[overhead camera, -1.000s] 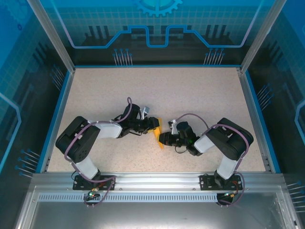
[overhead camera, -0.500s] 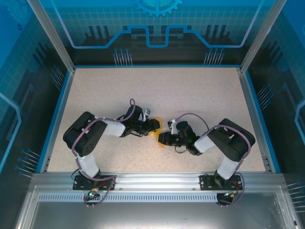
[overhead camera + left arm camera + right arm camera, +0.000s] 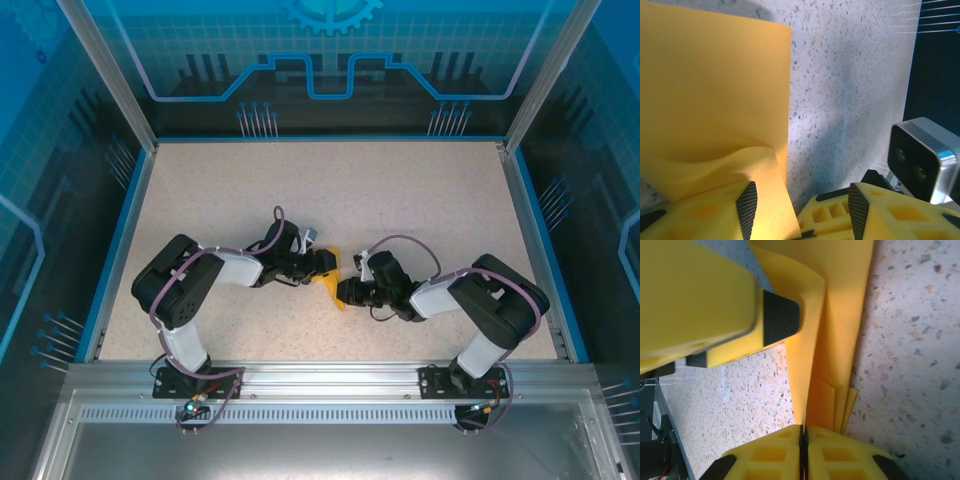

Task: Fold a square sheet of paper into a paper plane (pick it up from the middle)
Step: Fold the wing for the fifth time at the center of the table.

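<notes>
The sheet of paper [image 3: 331, 287] sits at 6 o'clock from the tabletop [image 3: 400, 200] centre. The right gripper [image 3: 804, 432] fingers pinch its folded layers from 3 o'clock. The left gripper [image 3: 802, 206] fingers, at 9 o'clock, stand half apart, a loose flap against one. A sideways push there could shift the layers and spoil the crease.

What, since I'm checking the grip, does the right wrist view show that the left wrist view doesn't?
Right wrist view: the right hand shut on the layered edge of the paper, with one finger of the other hand beside the sheet. Left wrist view: the left hand open, paper curling over one finger, plus a two-lens camera. Both: the orange-yellow paper on the speckled table.
</notes>
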Controlling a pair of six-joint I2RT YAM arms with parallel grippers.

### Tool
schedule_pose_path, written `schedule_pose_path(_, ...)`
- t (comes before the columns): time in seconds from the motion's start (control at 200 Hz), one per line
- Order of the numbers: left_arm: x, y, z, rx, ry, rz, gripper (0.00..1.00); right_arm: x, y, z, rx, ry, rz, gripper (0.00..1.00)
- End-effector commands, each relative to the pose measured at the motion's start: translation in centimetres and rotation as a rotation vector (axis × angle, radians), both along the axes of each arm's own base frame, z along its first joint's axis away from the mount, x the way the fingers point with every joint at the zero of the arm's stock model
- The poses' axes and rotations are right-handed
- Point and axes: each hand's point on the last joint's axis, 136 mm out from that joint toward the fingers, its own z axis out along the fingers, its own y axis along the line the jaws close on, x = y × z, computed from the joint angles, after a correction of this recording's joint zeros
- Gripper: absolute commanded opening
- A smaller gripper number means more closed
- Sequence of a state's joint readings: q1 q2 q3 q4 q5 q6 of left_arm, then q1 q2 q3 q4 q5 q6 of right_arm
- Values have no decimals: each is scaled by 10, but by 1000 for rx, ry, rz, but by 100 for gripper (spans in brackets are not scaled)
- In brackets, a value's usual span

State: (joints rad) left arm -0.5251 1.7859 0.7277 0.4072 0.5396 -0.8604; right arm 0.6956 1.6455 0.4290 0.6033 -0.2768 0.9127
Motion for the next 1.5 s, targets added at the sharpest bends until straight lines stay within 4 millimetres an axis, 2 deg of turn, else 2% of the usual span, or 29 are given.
schedule_pose_path(0.0, 1, -6, 39, -44, -108, -33, 58, -13, -12, -23, -44, 65, -18, 9)
schedule_pose_path(0.15, 3, 9, 67, -7, -195, 25, 63, -14, -14, -23, -14, 72, -49, 6)
schedule_pose_path(0.235, 2, 20, 70, 31, -208, 68, 64, -14, -16, -25, 2, 83, -77, 6)
schedule_pose_path(0.35, -1, 24, 69, 44, -205, 80, 64, -14, -17, -27, 11, 99, -101, 5)
schedule_pose_path(0.605, -4, 23, 51, 40, -156, 82, 63, -18, -25, -32, 8, 125, -146, 2)
schedule_pose_path(0.94, 1, 1, 35, -19, -112, 7, 60, -22, -27, -42, -34, 161, -148, 3)
schedule_pose_path(1.13, 3, -11, 33, -68, -109, -23, 60, -24, -29, -47, -47, 182, -154, 3)
schedule_pose_path(1.265, 5, -12, 28, -62, -106, -27, 60, -25, -28, -51, -48, 194, -153, 3)
schedule_pose_path(1.495, 7, -14, 8, -37, -82, -34, 59, -26, -28, -55, -42, 206, -161, 3)
